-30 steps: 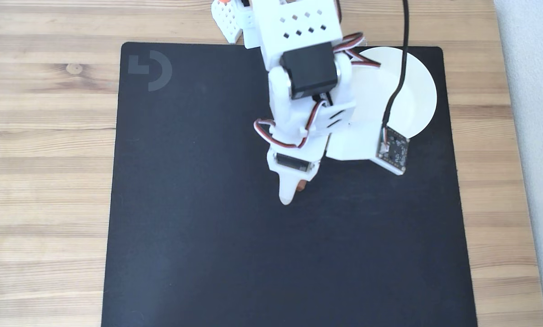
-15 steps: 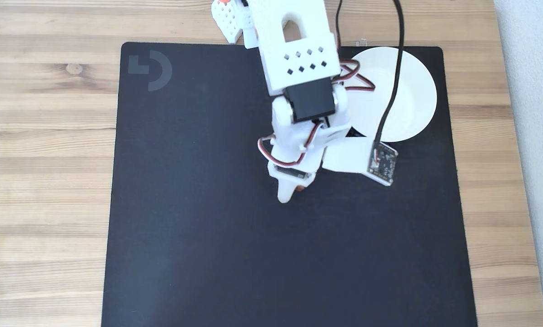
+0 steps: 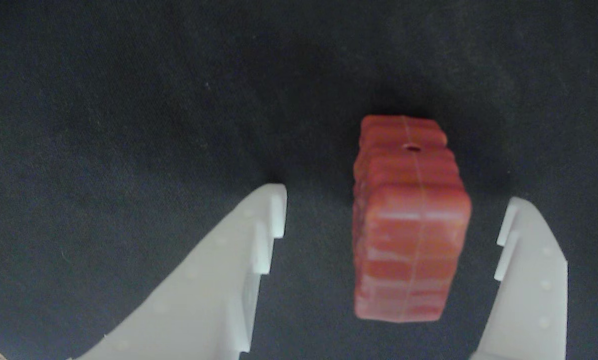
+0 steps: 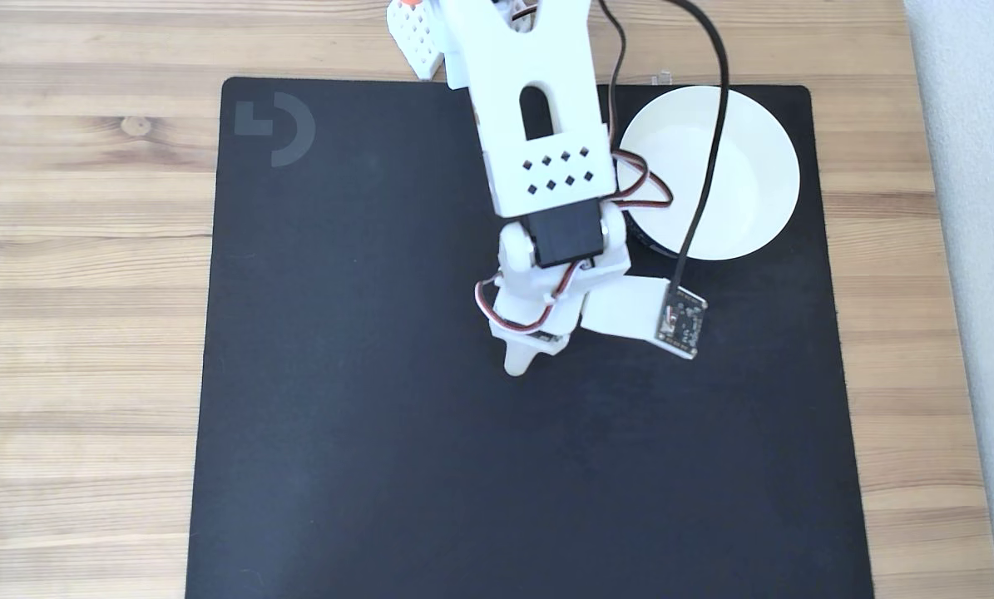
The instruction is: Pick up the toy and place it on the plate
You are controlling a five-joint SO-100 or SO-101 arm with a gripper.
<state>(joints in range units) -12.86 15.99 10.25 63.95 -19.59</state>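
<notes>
Arm (image 4: 546,150) covers plate (image 4: 754,166) left rim; both fingers (image 3: 203,290) cut off by wrist view's bottom edge.

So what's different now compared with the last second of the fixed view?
The arm has tipped further down over the mat, so more of the white plate shows. The gripper has lowered around the toy: the sliver of it seen earlier in the fixed view is now hidden. In the wrist view the jaws are open, either side of the toy, not touching. The plate and mat have not moved.
</notes>
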